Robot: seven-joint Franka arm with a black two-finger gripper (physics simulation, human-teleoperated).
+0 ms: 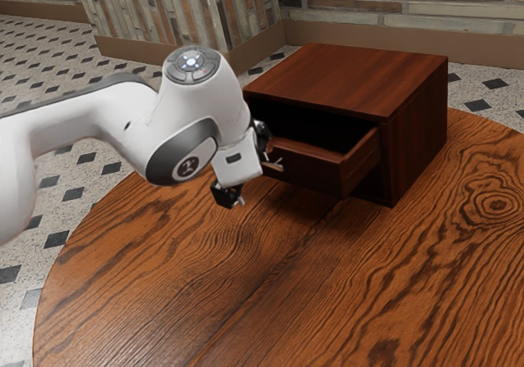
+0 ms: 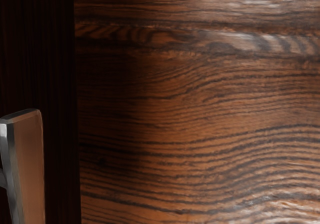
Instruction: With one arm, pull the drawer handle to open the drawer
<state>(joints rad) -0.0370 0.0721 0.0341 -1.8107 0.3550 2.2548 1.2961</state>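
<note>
Protruding drawer [image 1: 323, 169], hand [image 1: 264, 156] at handle [image 1: 276, 167]

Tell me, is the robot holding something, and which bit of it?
I can't tell. The gripper is right at the handle on the partly open drawer, but whether it grips it is hidden.

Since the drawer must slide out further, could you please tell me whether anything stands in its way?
Nothing visible does: the drawer is partly out, and besides the arm at its handle, only bare table lies ahead of it.
</note>
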